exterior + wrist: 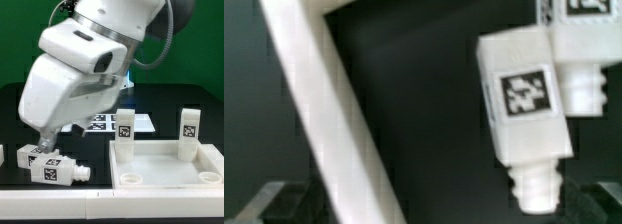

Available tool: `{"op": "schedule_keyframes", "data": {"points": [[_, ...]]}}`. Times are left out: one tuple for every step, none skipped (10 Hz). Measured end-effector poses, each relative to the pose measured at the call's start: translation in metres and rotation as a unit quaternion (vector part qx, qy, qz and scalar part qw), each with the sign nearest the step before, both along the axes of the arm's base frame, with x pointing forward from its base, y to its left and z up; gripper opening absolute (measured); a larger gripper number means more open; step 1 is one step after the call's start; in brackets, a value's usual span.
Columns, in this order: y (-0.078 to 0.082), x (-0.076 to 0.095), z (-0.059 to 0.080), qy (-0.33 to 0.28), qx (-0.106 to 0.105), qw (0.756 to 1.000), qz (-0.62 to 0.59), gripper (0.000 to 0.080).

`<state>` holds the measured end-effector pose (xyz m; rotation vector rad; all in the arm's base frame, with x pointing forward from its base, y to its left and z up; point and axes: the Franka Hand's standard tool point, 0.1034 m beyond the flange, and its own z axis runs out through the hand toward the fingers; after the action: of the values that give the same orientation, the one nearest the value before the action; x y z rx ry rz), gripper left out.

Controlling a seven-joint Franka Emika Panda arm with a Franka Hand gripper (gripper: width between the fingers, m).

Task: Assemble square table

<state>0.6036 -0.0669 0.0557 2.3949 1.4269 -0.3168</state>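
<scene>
The square table's white slab [170, 172] lies at the exterior view's right, raised rim up. Two tagged white legs [125, 126] [188, 125] stand upright at its far corners. Two more legs lie side by side on the black table at the left, the nearer leg [58, 169] showing its tag. My gripper [41, 142] hangs open well above the table, by the nearer lying leg's peg end. In the wrist view a lying leg [534, 95] points its threaded peg toward my open gripper [438, 208], off to one side, with nothing between the fingers.
A long white bar [317, 110] runs across the wrist view beside the lying leg. The marker board [104, 122] lies flat behind the arm. A second lying leg [589, 10] shows at the wrist view's corner.
</scene>
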Motion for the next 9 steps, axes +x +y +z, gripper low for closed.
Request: {"op": "schedule_keyframes", "data": {"points": [[0.013,-0.015,-0.011,0.024,0.008,1.0,0.017,0.0649],[0.009,-0.011,-0.007,0.018,0.007,1.0,0.013,0.0649],[0.007,-0.011,-0.007,0.018,0.007,1.0,0.011,0.0649],[0.006,-0.013,-0.009,0.024,0.006,1.0,0.01,0.0649],[0.003,-0.014,-0.008,0.025,0.005,1.0,0.007,0.0649],[0.005,-0.013,-0.005,0.026,0.004,1.0,0.006,0.0649],[0.008,-0.012,-0.004,0.026,0.004,1.0,0.004,0.0649],[0.015,-0.014,-0.004,0.028,0.002,1.0,0.0,0.0649],[0.023,-0.015,-0.005,0.027,0.002,1.0,-0.004,0.0649]]}}
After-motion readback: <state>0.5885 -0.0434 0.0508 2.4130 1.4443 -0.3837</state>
